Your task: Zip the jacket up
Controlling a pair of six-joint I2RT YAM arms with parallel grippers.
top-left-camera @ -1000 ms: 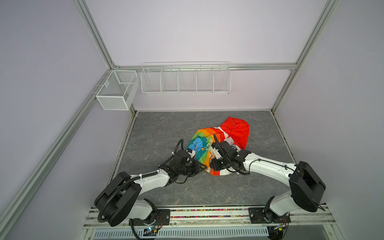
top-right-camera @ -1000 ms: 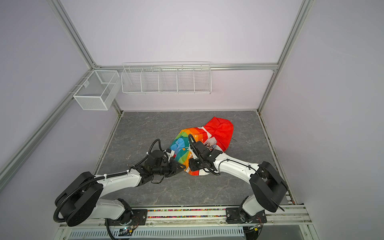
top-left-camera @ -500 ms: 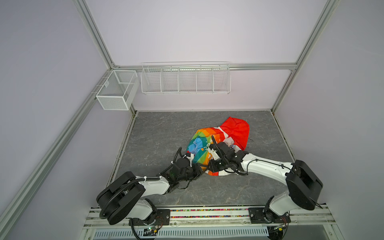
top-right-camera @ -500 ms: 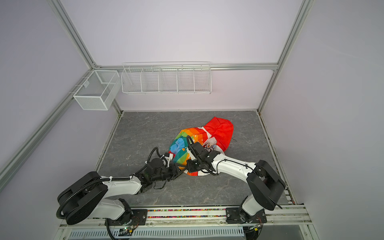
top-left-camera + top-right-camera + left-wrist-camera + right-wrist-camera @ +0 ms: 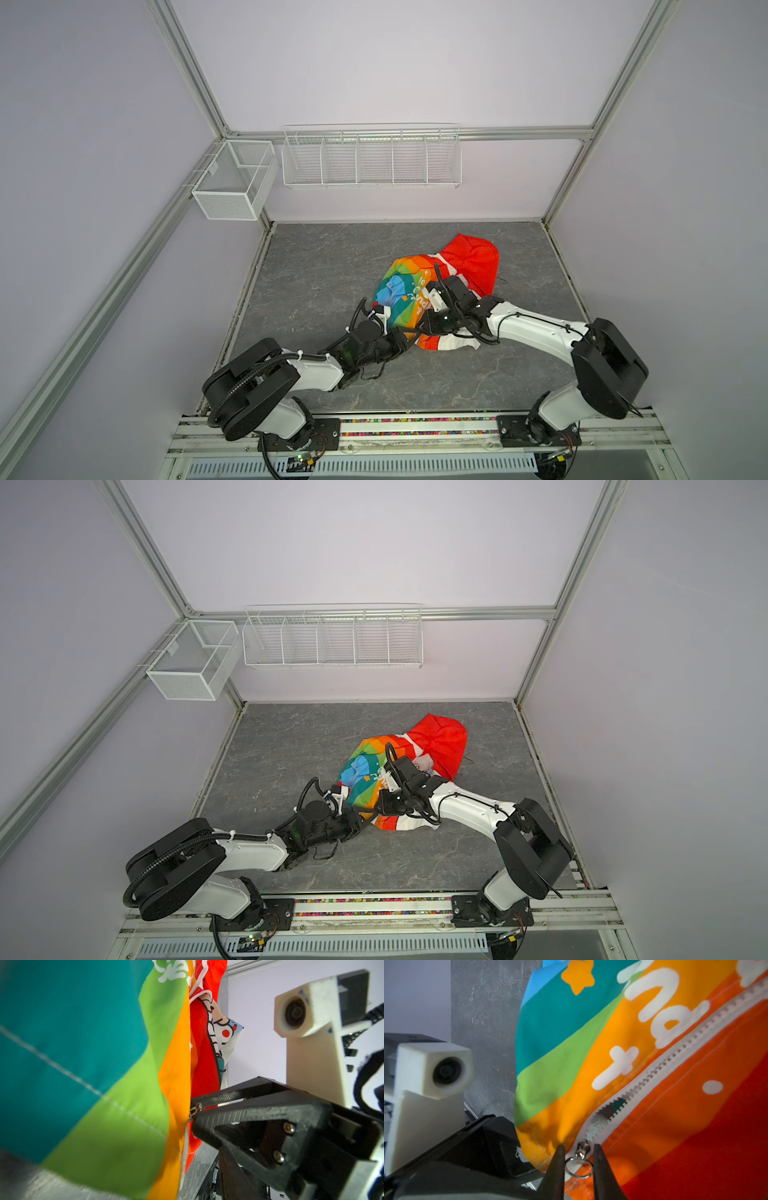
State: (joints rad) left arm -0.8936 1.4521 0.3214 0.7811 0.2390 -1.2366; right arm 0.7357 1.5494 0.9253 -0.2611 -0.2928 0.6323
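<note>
The jacket (image 5: 405,291) lies bunched on the tabletop (image 5: 316,270), right of centre, with its red hood (image 5: 473,259) at the far end. The right tool (image 5: 578,1159) is at the hem end of the white zipper (image 5: 675,1047) — its two fingertips stand nearly together, pinching the metal ring of the zipper pull (image 5: 579,1164). Next to the pull the teeth gape; farther along they mesh. The left tool (image 5: 409,334) sits against the jacket's hem, just beside the right tool — its jaw opening cannot be determined.
</note>
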